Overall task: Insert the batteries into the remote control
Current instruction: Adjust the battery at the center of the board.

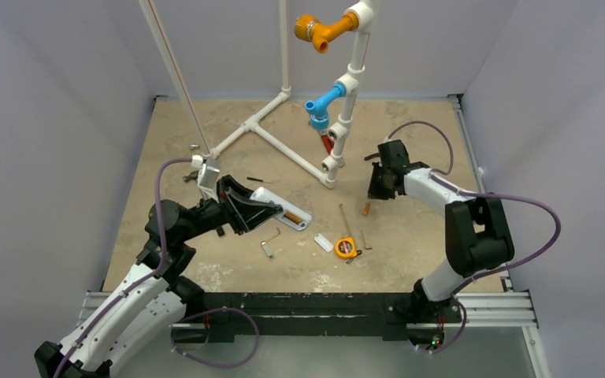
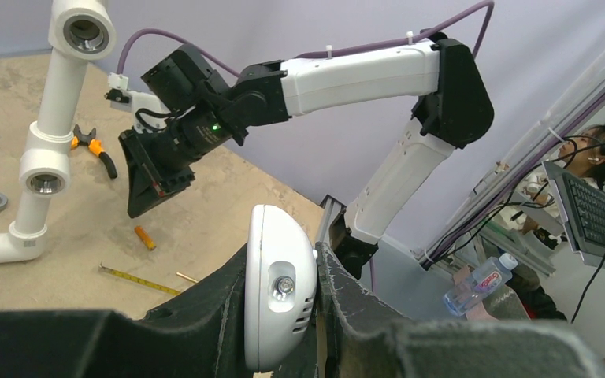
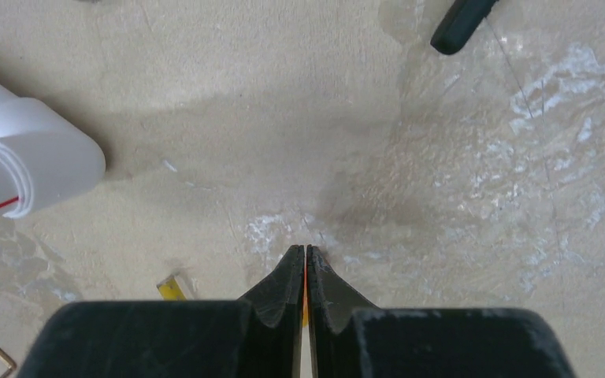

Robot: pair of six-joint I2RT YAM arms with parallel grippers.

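Orange-copper batteries [image 1: 366, 209], two; remote control [image 1: 278, 205], one.

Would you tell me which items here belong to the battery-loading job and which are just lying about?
Job: remote control, held in the left gripper; seated battery; loose battery.
Lying about: tape measure, pliers, hex key, pipe frame.

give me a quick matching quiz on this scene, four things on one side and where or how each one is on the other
Things:
1 remote
2 loose battery
3 tape measure
4 right pincer

States:
A shut, off the table
B yellow, on the table
C clamped in the left pincer
D orange, on the table

Pairs: 1-C, 2-D, 3-B, 4-A
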